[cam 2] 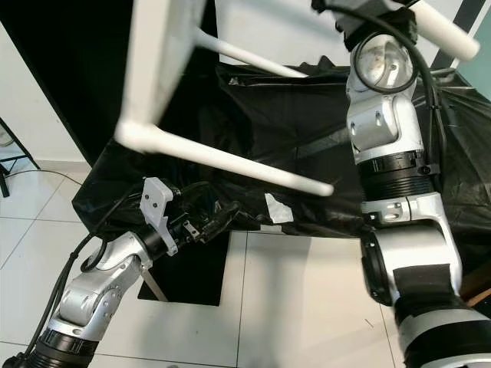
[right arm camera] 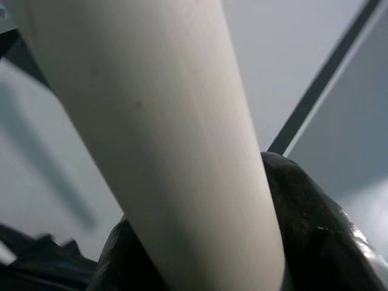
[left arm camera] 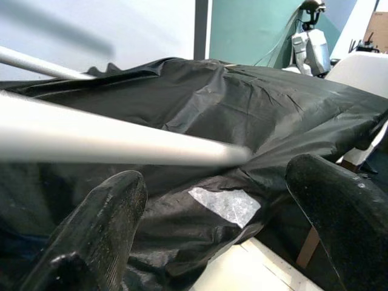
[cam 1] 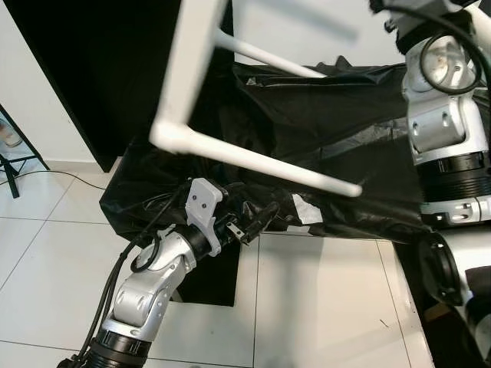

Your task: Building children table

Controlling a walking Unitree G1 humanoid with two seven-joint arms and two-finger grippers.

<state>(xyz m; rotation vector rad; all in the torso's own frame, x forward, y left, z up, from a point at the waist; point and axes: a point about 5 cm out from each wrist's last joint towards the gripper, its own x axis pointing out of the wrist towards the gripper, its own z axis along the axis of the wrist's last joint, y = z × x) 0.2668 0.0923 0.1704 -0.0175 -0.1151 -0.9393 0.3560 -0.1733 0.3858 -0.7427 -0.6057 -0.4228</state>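
A white children's table (cam 1: 196, 54) hangs tilted in the air, close to my head, its top blurred. One white leg (cam 1: 261, 161) points right and down over the black plastic sheet (cam 1: 322, 123); another leg (cam 1: 268, 55) runs behind it. My right gripper (right arm camera: 218, 254) is raised high and shut on a third table leg (cam 2: 445, 31), which sits between its black fingers (right arm camera: 315, 224). My left gripper (cam 1: 253, 222) is low at the sheet's front edge, open, with nothing between its fingers (left arm camera: 103, 224). The lower leg (left arm camera: 109, 139) passes just above it.
The black sheet drapes a low piece of furniture and bears a pale patch (cam 1: 307, 208). A dark mat (cam 1: 211, 276) lies on the white tile floor. A black metal stand (cam 1: 15, 153) and a cable (cam 1: 54, 175) are at the left. A white chair (left arm camera: 364, 66) stands behind.
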